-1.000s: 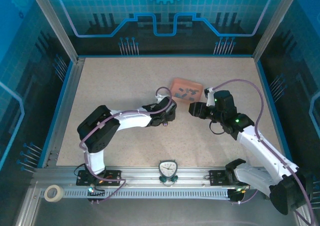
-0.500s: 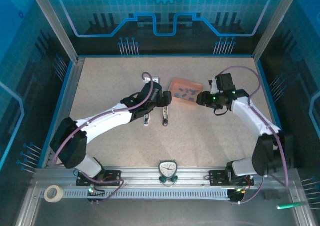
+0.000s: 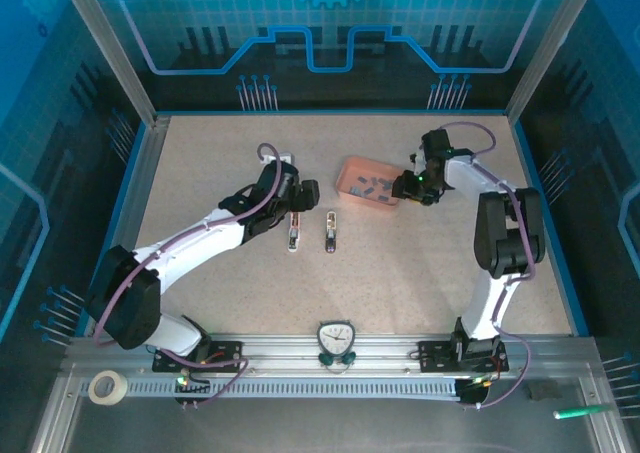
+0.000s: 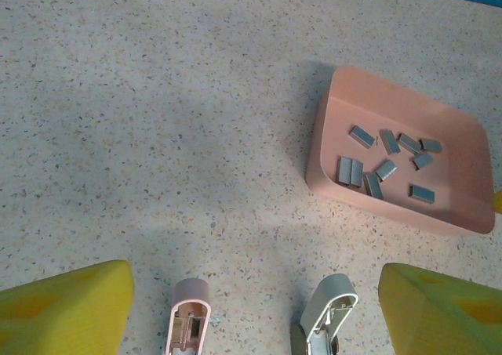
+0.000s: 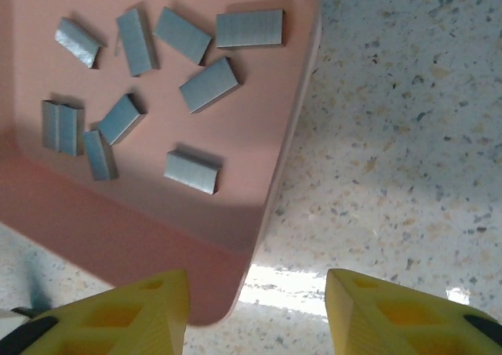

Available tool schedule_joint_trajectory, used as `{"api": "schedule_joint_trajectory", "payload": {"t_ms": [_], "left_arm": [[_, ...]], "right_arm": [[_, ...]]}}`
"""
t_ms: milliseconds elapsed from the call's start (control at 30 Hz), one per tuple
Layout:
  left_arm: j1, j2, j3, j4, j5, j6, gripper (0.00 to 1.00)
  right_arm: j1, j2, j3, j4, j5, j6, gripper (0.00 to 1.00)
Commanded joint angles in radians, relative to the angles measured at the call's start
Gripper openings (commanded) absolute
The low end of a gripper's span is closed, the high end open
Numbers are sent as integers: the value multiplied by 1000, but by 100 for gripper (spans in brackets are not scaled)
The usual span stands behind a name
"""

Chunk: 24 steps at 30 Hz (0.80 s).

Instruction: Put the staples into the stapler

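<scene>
Right gripper (image 5: pixel 255 312) hung open and empty over edge of tray (image 5: pixel 235 237). We saw staples (image 5: pixel 208 85) just ahead inside it, scattered, long axes at mixed angles. Left gripper (image 4: pixel 251 316) gaped wide, holding nothing, above stapler (image 4: pixel 188 324) on table (image 4: pixel 157 96). Paler piece (image 4: pixel 325 324) lay parallel just beside it, both long axes running away from arm bases, rounded ends toward far side, tray beyond to right. We judged right arm nearer staples, left arm nearer stapler; loading not yet begun.

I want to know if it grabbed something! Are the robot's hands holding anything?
No. The left gripper and right gripper are both open and hold nothing.
</scene>
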Motion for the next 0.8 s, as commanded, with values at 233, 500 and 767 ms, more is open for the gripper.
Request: {"api": "schedule_joint_trajectory", "payload": {"t_ms": [233,500,767], "left_arm": [[24,12,-3,8,28,29,82],[24,9,-3,9,34,31,82],[24,-6,-18,9,34,34,82]], "right_arm": [[-31,45,-1,-103,111,-53,43],[-45,-39,-67,-165,186,-67,42],[-49,-186,-235,-221,228,-30,41]]}}
